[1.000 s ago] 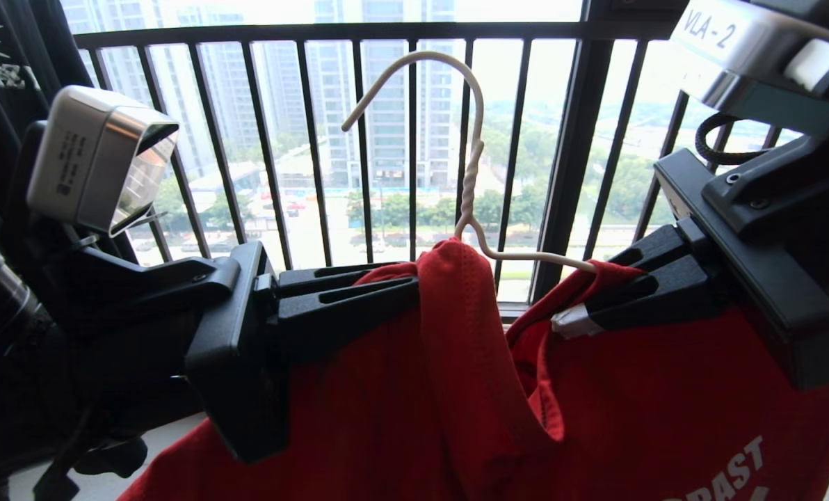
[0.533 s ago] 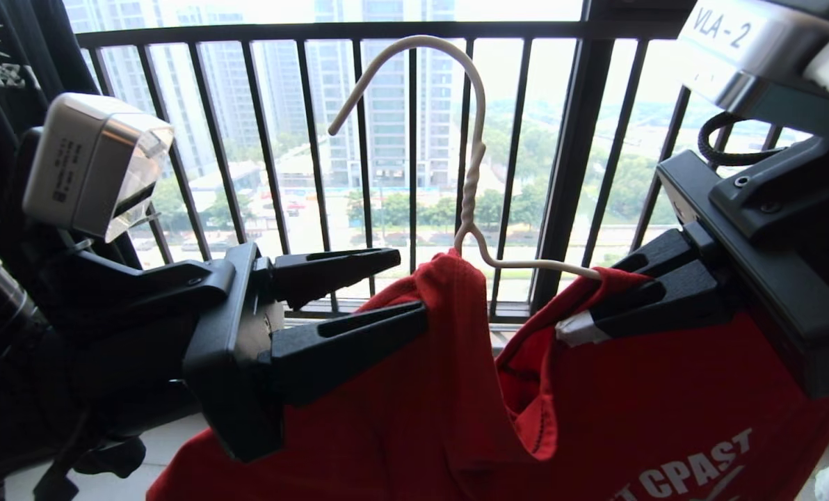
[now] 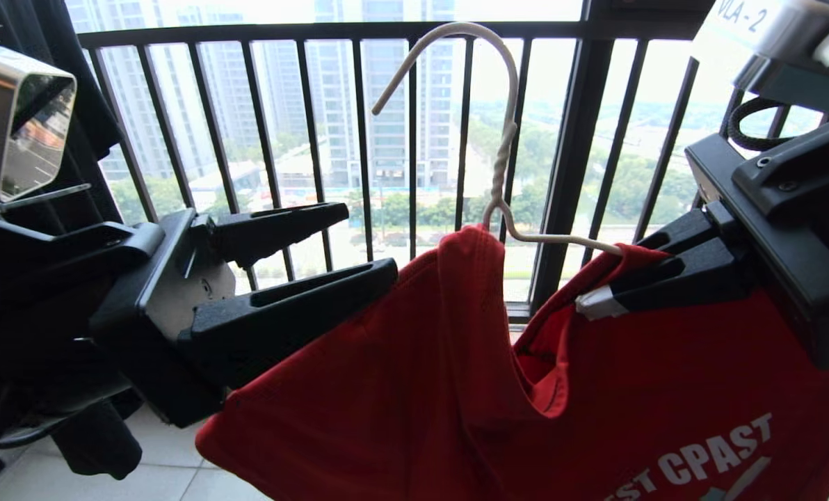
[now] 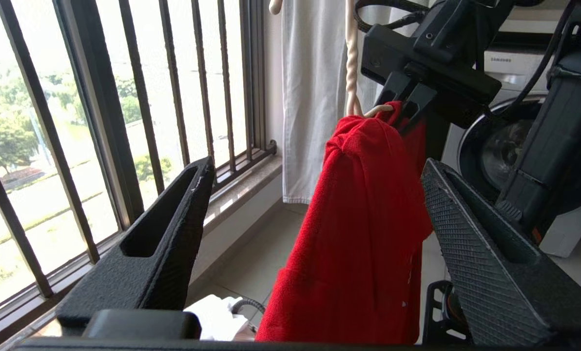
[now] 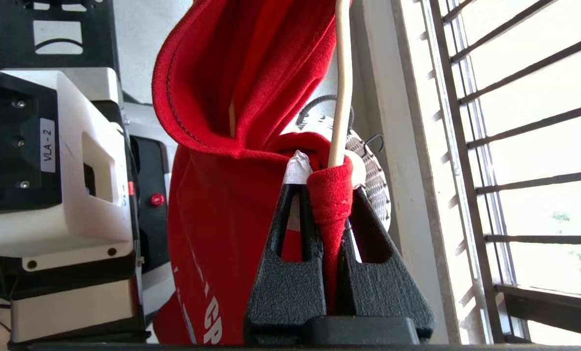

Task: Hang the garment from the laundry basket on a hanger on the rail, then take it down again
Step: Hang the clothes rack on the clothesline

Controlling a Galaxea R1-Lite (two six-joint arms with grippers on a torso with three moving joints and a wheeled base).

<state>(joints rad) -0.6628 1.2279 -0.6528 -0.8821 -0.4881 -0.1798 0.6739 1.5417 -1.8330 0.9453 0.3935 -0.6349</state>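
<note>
Both arms are up in front of the black railing (image 3: 359,139), reaching toward each other from either side, with the red T-shirt (image 3: 414,376) hanging between them on the cream wire hanger (image 3: 505,146). The left gripper (image 3: 359,240) comes in level from the left, fingers pointing toward the middle, and the right gripper (image 3: 588,296) angles in from the upper right. Compared with a second ago, the left one has totally let go: back then it was pinched onto the left shoulder of the shirt, half a second ago it was already spreading, and now its fingers stand wide apart with nothing between them. It has also slid off toward the left, so the cloth just hangs beside its lower finger (image 3: 303,299); from the left wrist view the shirt (image 4: 363,229) dangles in front of the gap without being squeezed. The hanger's hook sits a bit further right and higher in the head view than before. The right gripper (image 5: 328,185) hasn't changed at all, it's clamped tight on the shirt's right shoulder with the hanger wire (image 5: 341,83) bundled inside the fabric, so right now that one grip is carrying the whole thing. More of the white "CPAST" print shows low on the chest now.
</note>
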